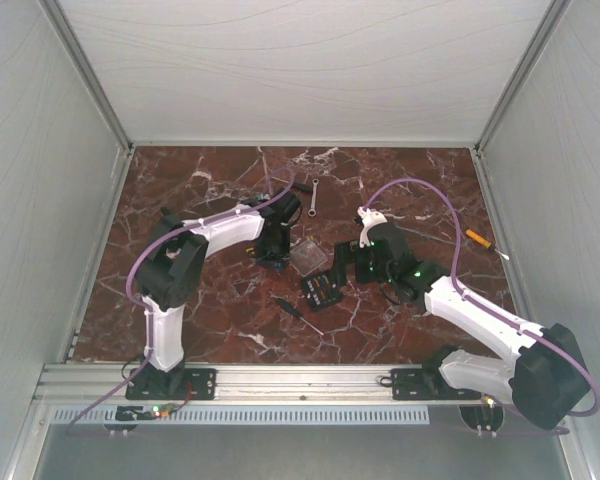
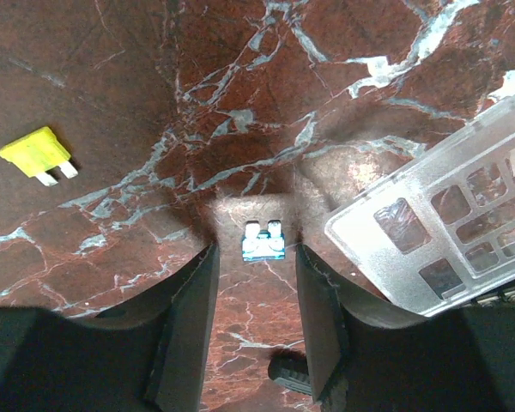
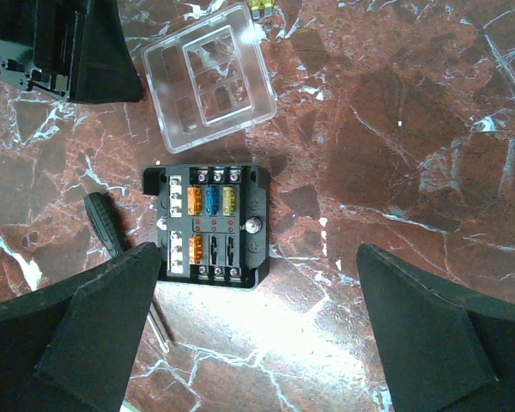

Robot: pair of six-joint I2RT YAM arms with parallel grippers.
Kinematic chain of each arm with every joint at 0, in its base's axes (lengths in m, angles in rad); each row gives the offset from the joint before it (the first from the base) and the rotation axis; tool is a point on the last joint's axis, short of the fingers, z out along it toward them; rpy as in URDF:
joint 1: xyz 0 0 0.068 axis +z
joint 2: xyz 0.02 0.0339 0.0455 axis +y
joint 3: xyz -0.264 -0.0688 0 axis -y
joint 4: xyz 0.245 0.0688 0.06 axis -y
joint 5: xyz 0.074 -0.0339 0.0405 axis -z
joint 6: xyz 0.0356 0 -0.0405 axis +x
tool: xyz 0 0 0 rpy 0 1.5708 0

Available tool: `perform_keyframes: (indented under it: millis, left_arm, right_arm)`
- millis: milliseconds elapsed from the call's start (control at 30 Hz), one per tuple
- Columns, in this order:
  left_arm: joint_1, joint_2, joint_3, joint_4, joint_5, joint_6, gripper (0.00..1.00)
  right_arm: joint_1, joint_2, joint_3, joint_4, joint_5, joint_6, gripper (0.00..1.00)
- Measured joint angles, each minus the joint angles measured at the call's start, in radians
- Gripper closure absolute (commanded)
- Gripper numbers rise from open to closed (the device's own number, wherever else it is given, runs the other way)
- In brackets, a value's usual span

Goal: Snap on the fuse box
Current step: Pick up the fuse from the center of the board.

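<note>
From above, the fuse box [image 1: 323, 288] is lying in the middle of the table [image 1: 400, 190], its clear lid [image 1: 306, 256] lying off, just beside it. The left claw [image 2: 256, 253] is standing apart around a little blue fuse [image 2: 263, 241], not touching it. The right claw [image 3: 257, 257] is hanging wide apart over the fuse box.

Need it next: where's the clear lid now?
The clear lid lies mid-table in the top view, just beyond the fuse box and slightly left.
</note>
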Motion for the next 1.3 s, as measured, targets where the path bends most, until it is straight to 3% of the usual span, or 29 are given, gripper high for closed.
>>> perform_keyframes:
  millis: [400, 1300]
  left_arm:
    - [0.005, 0.002, 0.000, -0.002, 0.006, -0.008, 0.66]
    - [-0.043, 0.050, 0.066, -0.058, -0.078, -0.044, 0.66]
  right_arm:
    - [0.000, 0.003, 0.000, 0.000, 0.000, 0.000, 0.02]
    - [0.000, 0.003, 0.000, 0.000, 0.000, 0.000, 0.02]
